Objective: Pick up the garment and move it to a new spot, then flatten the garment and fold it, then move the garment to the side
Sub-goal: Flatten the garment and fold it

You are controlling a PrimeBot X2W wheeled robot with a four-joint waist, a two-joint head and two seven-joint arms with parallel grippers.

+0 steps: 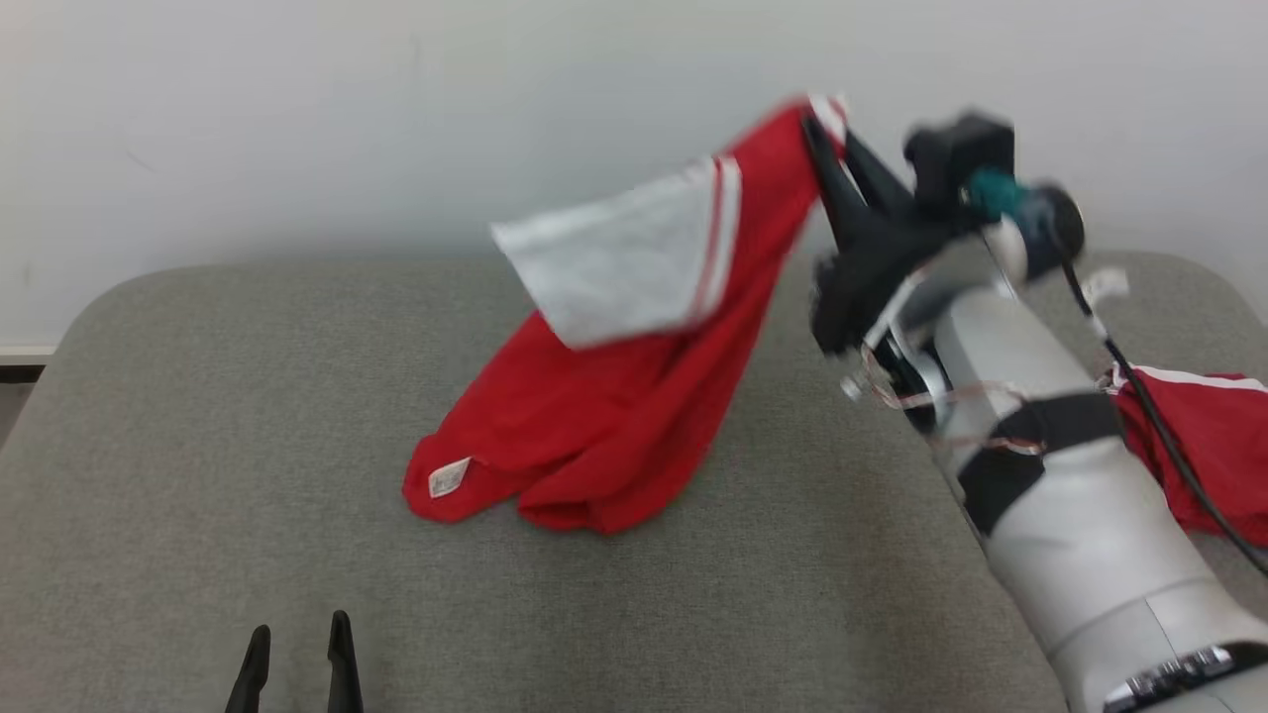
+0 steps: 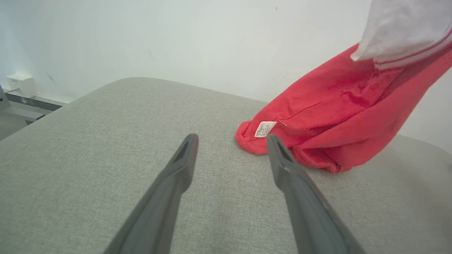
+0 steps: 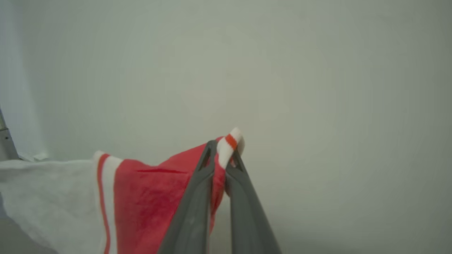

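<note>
Surface [image 1: 198, 446], possibly fabric, wall [image 1: 297, 119], right end effector [image 1: 828, 126] gripping garment [image 1: 594, 426], left end effector [image 1: 301, 624] spread

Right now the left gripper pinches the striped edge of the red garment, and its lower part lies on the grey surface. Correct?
Wrong arm: the right gripper pinches the striped edge of the red garment, as the right wrist view shows. The left gripper is open and apart from it. The lower part does lie on the grey surface.

The red garment [image 1: 614, 396], with a white panel and stripes, hangs by its striped edge pinched in the right gripper [image 1: 827, 127]. Its bunched lower end, bearing a white label [image 1: 449, 477], lies just beyond the left gripper [image 1: 300, 624].
</note>
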